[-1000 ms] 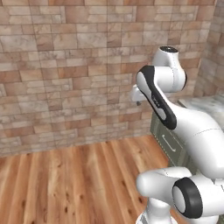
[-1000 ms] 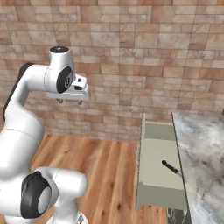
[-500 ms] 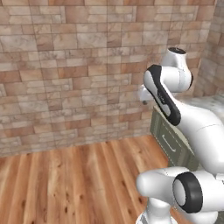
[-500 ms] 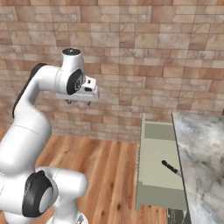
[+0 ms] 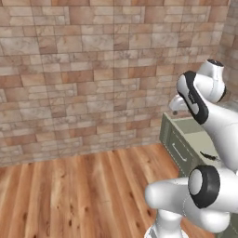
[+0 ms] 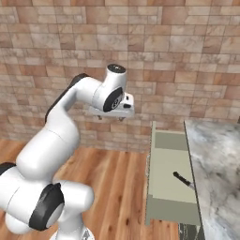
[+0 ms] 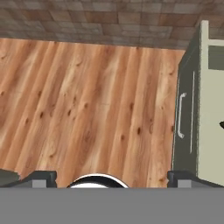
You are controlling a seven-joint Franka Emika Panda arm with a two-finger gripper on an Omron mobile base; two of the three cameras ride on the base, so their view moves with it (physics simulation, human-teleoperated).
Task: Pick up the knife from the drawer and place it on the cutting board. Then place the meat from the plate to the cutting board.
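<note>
I take the drawer (image 6: 171, 180) as my landmark: it stands pulled out, its pale beige inside open to the right base view, its olive-green front with the silver bar handle (image 7: 180, 115) facing the wooden floor (image 6: 119, 187). A marbled grey counter (image 6: 215, 168) runs along the drawer's far side, and the brick wall (image 6: 56, 51) rises behind both.

The knife (image 6: 183, 180) lies inside the drawer, near the side next to the counter, black handle toward the drawer's middle; its blade end I cannot make out clearly. In the left base view the knife (image 5: 210, 157) shows as a thin dark line in the drawer (image 5: 186, 139), partly hidden by my own arm.

My gripper (image 6: 121, 116) hangs over the floor, on the front side of the drawer and well above it, well apart from the knife. Nothing lies between it and the drawer but open air. In the hand view the finger tips (image 7: 41, 178) sit far apart at the bottom corners, so the jaws are spread and hold nothing.
</note>
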